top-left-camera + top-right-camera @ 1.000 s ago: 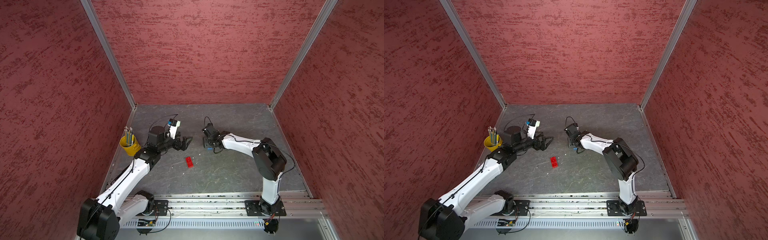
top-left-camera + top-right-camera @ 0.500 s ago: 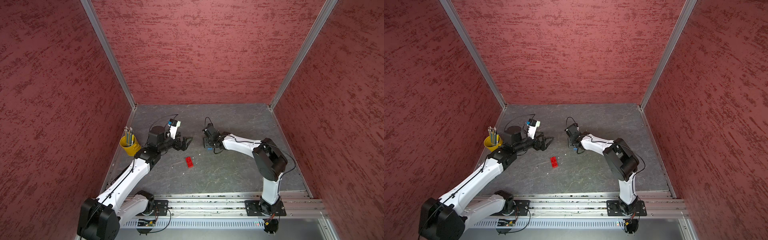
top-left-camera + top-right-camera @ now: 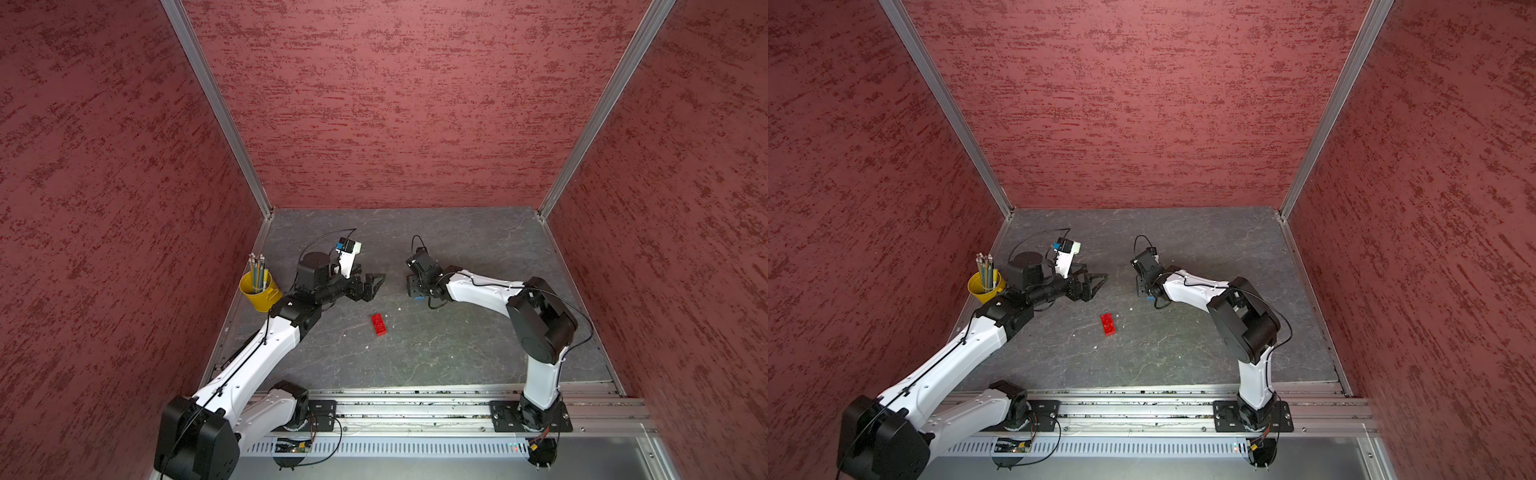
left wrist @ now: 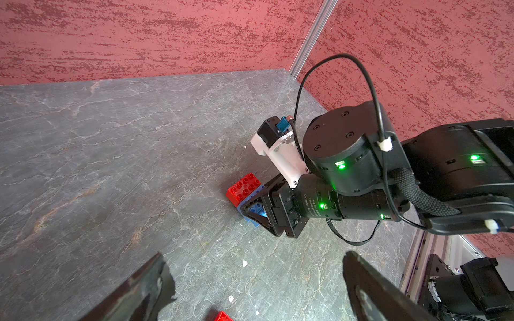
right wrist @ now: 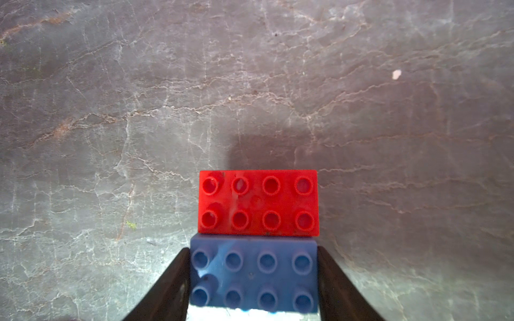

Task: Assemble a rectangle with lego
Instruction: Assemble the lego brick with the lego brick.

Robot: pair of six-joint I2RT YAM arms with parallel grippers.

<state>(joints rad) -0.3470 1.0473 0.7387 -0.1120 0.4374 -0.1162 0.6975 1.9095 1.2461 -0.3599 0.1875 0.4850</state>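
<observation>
My right gripper (image 5: 253,266) is shut on a blue lego brick (image 5: 253,273), its fingers on the brick's two short ends. A red lego brick (image 5: 258,203) sits joined against the blue one, studs up, and the pair rests on the grey floor. The left wrist view shows the same pair, red brick (image 4: 244,187) and blue brick (image 4: 256,211), at the right gripper's tip. In both top views the right gripper (image 3: 415,286) (image 3: 1144,286) hides them almost fully. A loose red lego brick (image 3: 378,324) (image 3: 1108,324) lies flat between the arms. My left gripper (image 3: 374,284) (image 4: 253,278) hovers open and empty behind it.
A yellow pencil cup (image 3: 259,289) (image 3: 985,286) stands by the left wall, close to my left arm's wrist. Small white crumbs dot the grey floor (image 3: 457,353). Red walls close in three sides, and a metal rail (image 3: 415,409) runs along the front.
</observation>
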